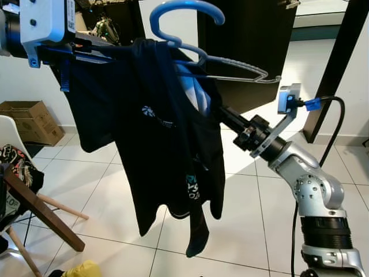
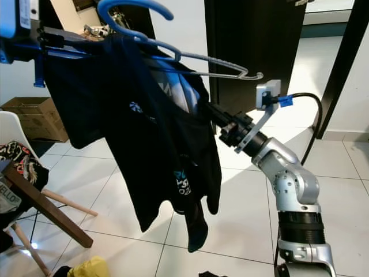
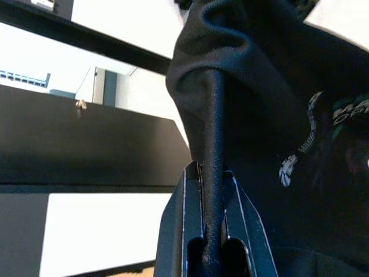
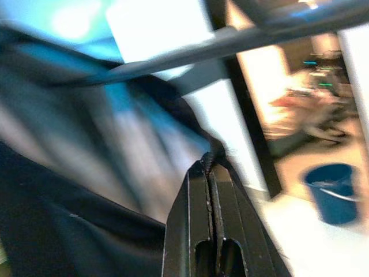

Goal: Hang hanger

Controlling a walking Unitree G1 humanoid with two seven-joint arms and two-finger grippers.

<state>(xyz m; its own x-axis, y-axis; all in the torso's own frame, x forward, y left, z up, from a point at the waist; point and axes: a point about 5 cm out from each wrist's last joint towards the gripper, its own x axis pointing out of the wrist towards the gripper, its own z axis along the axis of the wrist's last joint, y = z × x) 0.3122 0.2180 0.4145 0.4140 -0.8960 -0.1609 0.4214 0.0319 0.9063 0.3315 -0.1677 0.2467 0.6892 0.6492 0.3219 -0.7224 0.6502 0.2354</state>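
Note:
A blue hanger (image 1: 185, 16) with a grey wire arm (image 1: 242, 72) is held up in the air, and a black T-shirt (image 1: 167, 150) hangs from it. My left gripper (image 3: 211, 173) is at the upper left, shut on the hanger arm through the shirt's cloth (image 3: 216, 104). My right gripper (image 1: 223, 114) reaches in from the right and is shut on the shirt's edge near the collar (image 4: 210, 156). The cloth hides only the hanger's left arm.
A dark door panel (image 1: 248, 46) stands behind the hanger. At the left are a cardboard box (image 1: 29, 121), a white chair (image 1: 10, 131) and slanted wooden legs (image 1: 43, 214). Something yellow (image 1: 83, 270) lies on the tiled floor (image 1: 242, 231). A blue bucket (image 4: 333, 190) stands farther off.

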